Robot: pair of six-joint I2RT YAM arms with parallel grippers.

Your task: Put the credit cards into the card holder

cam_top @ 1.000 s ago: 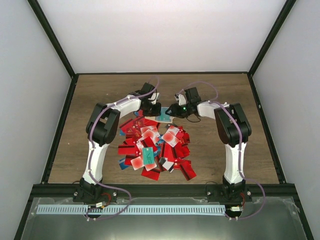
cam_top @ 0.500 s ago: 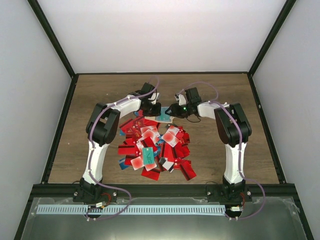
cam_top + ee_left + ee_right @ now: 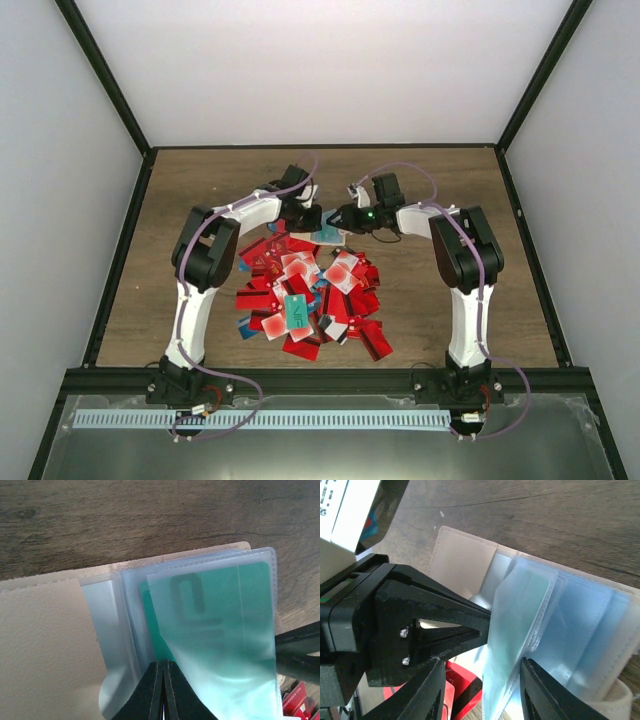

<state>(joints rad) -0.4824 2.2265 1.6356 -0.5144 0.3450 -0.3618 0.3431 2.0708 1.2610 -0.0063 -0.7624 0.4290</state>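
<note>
The left arm [image 3: 205, 260] and right arm [image 3: 462, 250] both reach forward and bend inward, so their wrists nearly meet. The left jaws are pinched together, tips touching, on a clear leaf of the card holder [image 3: 45, 630]. The right jaws stand wide apart, one on either side of the same leaf.

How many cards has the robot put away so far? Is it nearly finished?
Not nearly. Done: at least one teal card sits in a clear pocket of the opened card holder. In hand: the left gripper pinches one of the holder's clear pages, and the right gripper is open around that page. Left: a big pile of credit cards, mostly red, lies on the table.
</note>
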